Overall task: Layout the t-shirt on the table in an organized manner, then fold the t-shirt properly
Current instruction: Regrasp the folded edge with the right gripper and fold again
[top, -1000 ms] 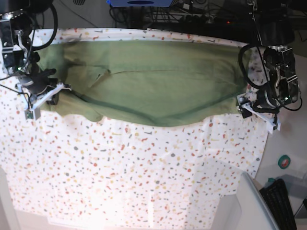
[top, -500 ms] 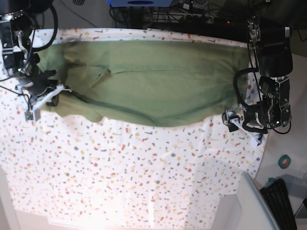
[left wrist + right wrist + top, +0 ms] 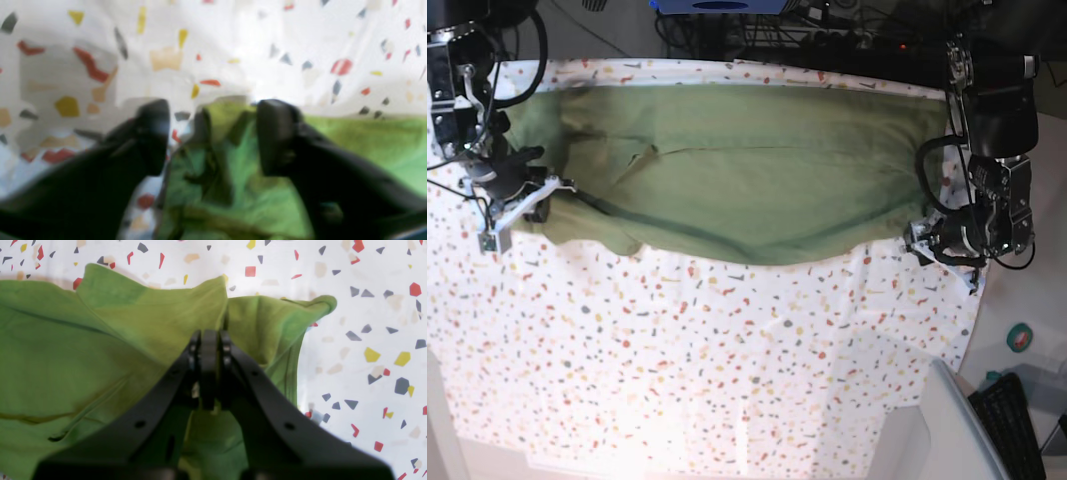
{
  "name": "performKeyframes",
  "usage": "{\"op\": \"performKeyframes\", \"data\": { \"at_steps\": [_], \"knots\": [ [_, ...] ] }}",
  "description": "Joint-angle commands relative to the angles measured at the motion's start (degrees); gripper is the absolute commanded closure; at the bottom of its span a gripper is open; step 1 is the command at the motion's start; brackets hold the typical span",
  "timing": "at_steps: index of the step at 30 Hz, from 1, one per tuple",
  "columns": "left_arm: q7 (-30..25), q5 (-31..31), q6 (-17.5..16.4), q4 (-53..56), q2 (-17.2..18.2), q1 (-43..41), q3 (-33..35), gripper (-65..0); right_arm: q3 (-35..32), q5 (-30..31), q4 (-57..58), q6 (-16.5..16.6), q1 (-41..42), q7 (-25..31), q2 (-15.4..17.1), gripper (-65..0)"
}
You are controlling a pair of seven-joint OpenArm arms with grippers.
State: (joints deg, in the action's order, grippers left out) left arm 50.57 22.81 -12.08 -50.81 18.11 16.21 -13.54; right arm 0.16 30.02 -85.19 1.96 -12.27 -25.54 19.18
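The plain olive-green cotton t-shirt [image 3: 727, 165] lay at twelve o'clock on the flecked white table [image 3: 727, 360], one corner pinched by the clamped right gripper [image 3: 208, 340]; the left gripper [image 3: 213, 133], fingers apart astride the opposite corner, was judged best closed before lifting.

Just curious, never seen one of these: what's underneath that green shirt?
The t-shirt lies on a table covered in white cloth with colored flecks. That cloth shows all around it; whatever sits directly beneath the fabric is covered and cannot be seen.
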Motion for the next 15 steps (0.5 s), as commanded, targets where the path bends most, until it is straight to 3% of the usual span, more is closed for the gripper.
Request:
{"op": "performKeyframes", "data": {
  "at_steps": [1, 7, 15],
  "knots": [
    [-0.85, 0.45, -0.28, 0.13, 0.57, 0.98, -0.13, -23.5, 0.23, 0.18, -1.19, 0.11, 0.54, 1.14, 0.82, 0.0],
    [-1.56, 0.36, -0.28, 3.11, -0.04, 2.39, -0.13, 0.0, 0.14, 0.18, -1.19, 0.2, 0.8, 1.14, 0.82, 0.0],
    [-1.12, 0.53, -0.28, 2.32, 0.13, 7.49, -0.13, 0.0, -0.03, 0.09, 1.36, 0.55, 11.61, 1.14, 1.44, 0.0]
  ]
}}
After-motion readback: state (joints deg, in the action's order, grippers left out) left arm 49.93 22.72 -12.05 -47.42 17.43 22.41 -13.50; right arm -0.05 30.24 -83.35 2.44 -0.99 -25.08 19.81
